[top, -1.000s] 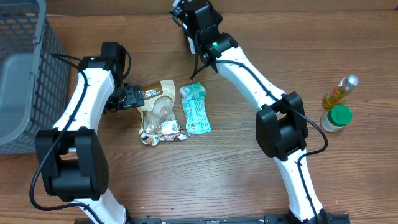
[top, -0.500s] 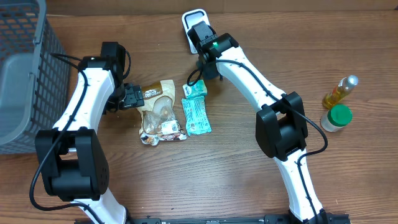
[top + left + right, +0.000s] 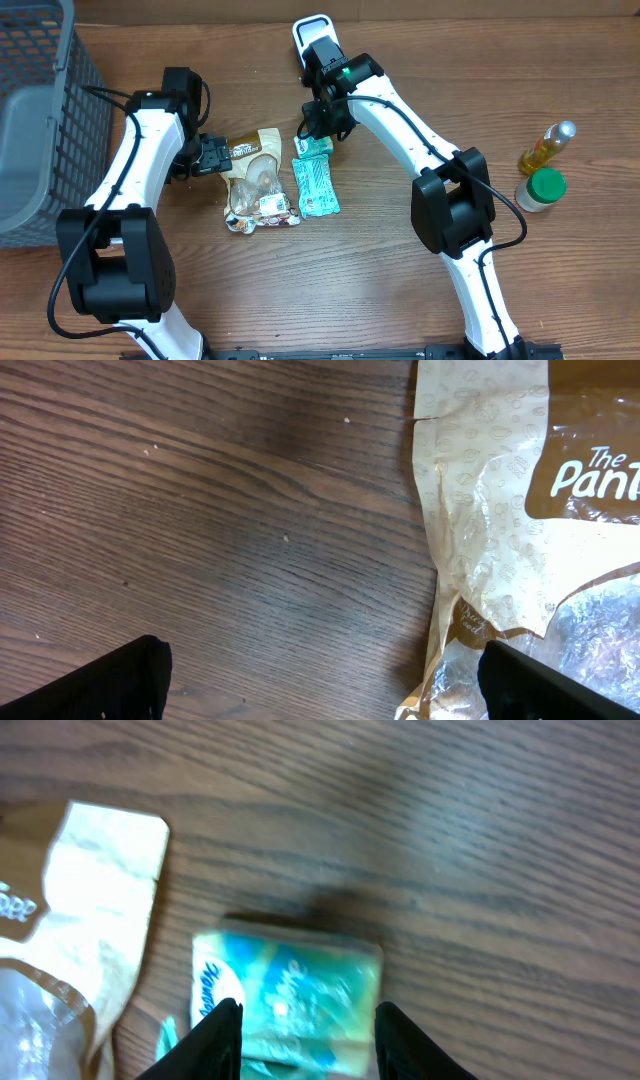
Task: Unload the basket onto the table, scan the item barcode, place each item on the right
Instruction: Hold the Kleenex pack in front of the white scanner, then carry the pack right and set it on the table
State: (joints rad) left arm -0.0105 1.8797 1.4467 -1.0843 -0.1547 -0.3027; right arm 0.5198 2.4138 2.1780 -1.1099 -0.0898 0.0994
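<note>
Left of teal pack (image 3: 315, 180), left gripper (image 3: 213, 155) gapes wide, empty, at snack bag (image 3: 258, 180). Over separate, smaller teal pack, right gripper (image 3: 305, 1020) jaws parted, nothing gripped. Beyond: scanner (image 3: 312, 35). Risk: slick film could slip from an end-pinch.

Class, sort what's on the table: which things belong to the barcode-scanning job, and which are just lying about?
Job, probably: white scanner, teal packets, brown snack bag.
Lying about: grey basket, oil bottle, green-lidded jar.
</note>
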